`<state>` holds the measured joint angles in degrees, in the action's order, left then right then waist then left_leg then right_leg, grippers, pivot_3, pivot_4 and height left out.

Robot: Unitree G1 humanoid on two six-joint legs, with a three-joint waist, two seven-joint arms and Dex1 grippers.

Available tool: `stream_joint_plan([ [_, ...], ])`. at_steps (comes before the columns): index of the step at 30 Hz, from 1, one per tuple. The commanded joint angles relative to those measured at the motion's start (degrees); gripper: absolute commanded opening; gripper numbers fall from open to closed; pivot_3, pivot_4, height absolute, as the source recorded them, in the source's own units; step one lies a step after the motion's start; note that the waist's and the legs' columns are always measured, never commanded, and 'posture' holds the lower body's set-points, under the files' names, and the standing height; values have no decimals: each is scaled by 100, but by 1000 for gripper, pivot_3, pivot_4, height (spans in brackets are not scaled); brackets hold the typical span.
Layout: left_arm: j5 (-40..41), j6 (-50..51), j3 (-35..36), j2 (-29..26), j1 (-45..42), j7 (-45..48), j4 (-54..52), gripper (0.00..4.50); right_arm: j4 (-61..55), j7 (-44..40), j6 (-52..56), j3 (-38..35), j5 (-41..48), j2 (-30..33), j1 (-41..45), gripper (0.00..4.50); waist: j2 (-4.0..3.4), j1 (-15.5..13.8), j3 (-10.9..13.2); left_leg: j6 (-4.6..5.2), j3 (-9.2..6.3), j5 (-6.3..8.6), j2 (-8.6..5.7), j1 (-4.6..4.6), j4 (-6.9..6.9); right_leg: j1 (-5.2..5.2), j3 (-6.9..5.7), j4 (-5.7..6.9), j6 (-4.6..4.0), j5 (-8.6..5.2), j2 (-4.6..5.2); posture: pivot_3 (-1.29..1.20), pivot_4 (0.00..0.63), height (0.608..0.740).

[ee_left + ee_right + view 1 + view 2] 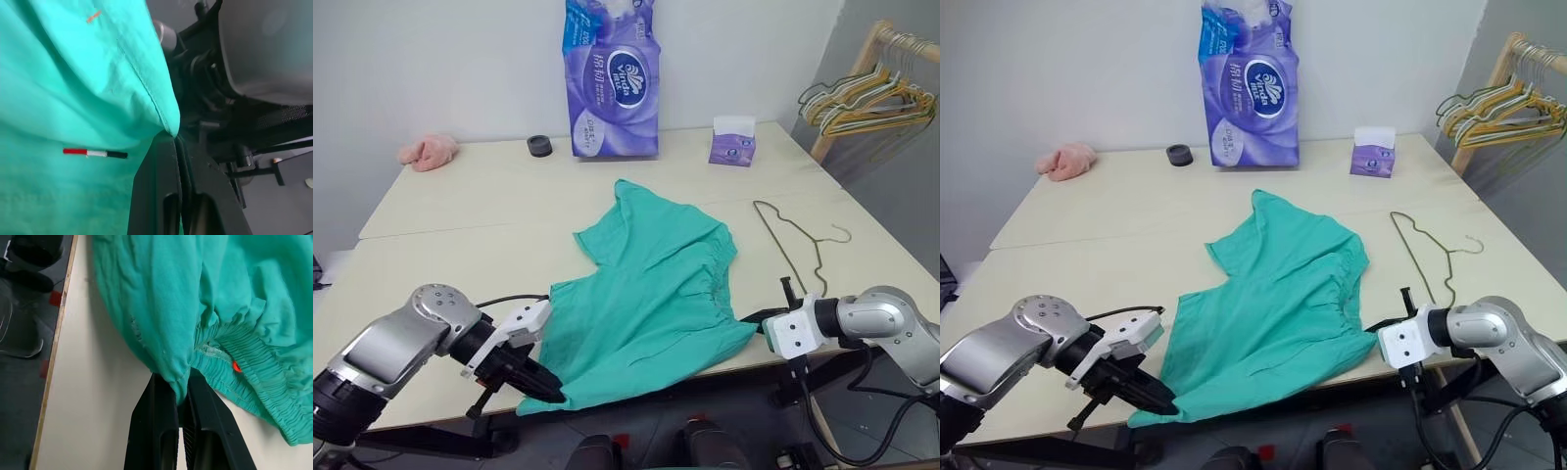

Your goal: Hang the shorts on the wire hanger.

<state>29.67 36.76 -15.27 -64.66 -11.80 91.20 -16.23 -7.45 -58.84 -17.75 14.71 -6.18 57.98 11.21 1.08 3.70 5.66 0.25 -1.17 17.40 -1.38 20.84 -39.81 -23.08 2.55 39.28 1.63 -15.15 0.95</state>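
The teal-green shorts (pixel 656 284) lie spread across the front middle of the table (pixel 460 264), waistband toward the right. One lower corner hangs over the front edge. My left gripper (pixel 551 390) is shut on that hanging corner at the table's front edge; the left wrist view shows the cloth pinched at the fingertips (pixel 172 147). My right gripper (pixel 750 319) is shut on the shorts' right corner beside the gathered waistband (pixel 254 362), low over the tabletop. The thin wire hanger (pixel 793 240) lies flat on the table, to the right of the shorts and apart from them.
A tall purple tissue pack (pixel 612 83), a small purple tissue box (pixel 732 142), a black roll (pixel 539 146) and a pink cloth (pixel 429 150) stand along the back. A wooden rack with bunched hangers (pixel 871 98) is off the table's far right.
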Motion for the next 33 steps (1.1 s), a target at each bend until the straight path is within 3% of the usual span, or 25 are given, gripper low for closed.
stream_joint_plan([
  [1, 249, 161, 218, -18, 72, -50, -337, 0, -192, -98, 42, -172, 83, 18, 46, 34, 0, -10, 0, 0, -1, 0, 1, 0, 0, 0, -1, -1, 0, 0, 0, -98, 64, 740],
  [10, 229, 161, 283, -98, 416, -163, -650, 0, -207, -281, -23, -181, 237, -6, 96, 34, 0, -33, 0, 0, -1, 0, 1, 1, 1, 2, 0, -9, 1, 1, 0, -98, 64, 740],
  [12, 171, 177, 253, -103, 419, -205, -622, 438, -271, -353, 93, -216, 298, 24, 73, 0, 0, -34, 0, 0, 0, 0, 1, 1, 1, 2, 0, -11, 2, 2, 0, -102, 64, 740],
  [18, 192, 179, 287, -65, 428, -281, -641, 2061, -423, -632, 342, -375, 400, 301, 30, 1849, 0, -40, 0, 0, -1, 0, 1, 1, 1, 4, -1, -15, 4, 2, 0, -100, 60, 740],
  [25, 374, 323, 526, 511, 90, -893, -594, 4239, -322, -910, 644, -978, 490, 1080, -364, 4329, 1, -54, -2, 0, 0, 0, 1, 1, -1, 10, -2, -23, 17, 4, 3, -113, 57, 740],
  [26, 417, 355, 587, 633, -15, -1001, -545, 4462, -300, -846, 749, -1110, 548, 1067, -387, 4500, 1, -50, -2, 0, -1, 0, 1, -1, 0, 14, -3, -25, 18, 3, 3, -118, 57, 740],
  [29, 630, 601, 873, 1233, -615, -1549, -159, 4462, -310, -461, 1553, -1453, 763, 778, -272, 4500, 1, -53, -2, 0, -2, 0, 1, -4, -4, 21, -3, -26, 22, 6, 3, -118, 57, 740],
  [33, 216, 429, 803, 1784, -1137, -2152, 462, 4462, -482, 546, 3637, -1640, 1213, -370, 131, 4500, 8, -26, -8, 0, -12, 0, 0, -8, -5, 34, -7, -29, 10, 16, 1, -125, 54, 740],
])
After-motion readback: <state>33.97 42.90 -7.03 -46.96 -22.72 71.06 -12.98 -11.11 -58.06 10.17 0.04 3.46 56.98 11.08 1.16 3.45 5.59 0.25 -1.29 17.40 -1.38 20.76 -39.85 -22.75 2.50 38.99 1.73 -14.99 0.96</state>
